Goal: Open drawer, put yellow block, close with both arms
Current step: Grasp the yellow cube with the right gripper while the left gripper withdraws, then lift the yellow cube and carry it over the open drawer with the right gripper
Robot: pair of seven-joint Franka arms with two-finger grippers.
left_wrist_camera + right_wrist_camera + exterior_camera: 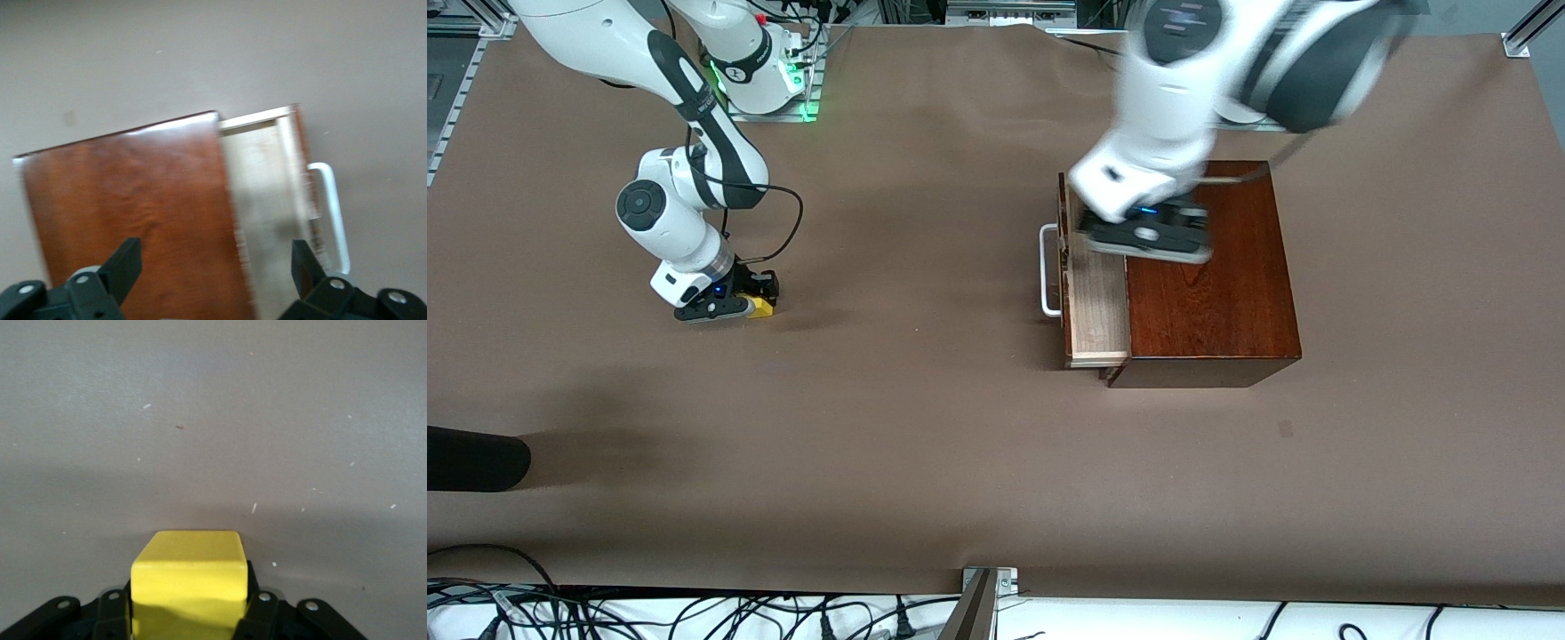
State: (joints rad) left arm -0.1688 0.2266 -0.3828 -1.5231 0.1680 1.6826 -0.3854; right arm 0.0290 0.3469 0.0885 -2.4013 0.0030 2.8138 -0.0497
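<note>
The mahogany box [1209, 284] stands toward the left arm's end of the table. Its drawer [1096, 302] is pulled partly out, showing a pale-wood tray and a white bar handle [1049, 271]. My left gripper [1147, 236] hovers open and empty over the box top and the drawer's inner edge. In the left wrist view the box [133, 200], the drawer [263, 193] and the handle [333, 207] show under the spread left gripper [217, 257]. My right gripper [751, 298] is down at the table, shut on the yellow block [762, 307], which also shows in the right wrist view [190, 570].
A brown cloth [925, 418] covers the table. A black rounded object [471, 458] lies near the front edge at the right arm's end. Cables [694, 613] run along the front edge.
</note>
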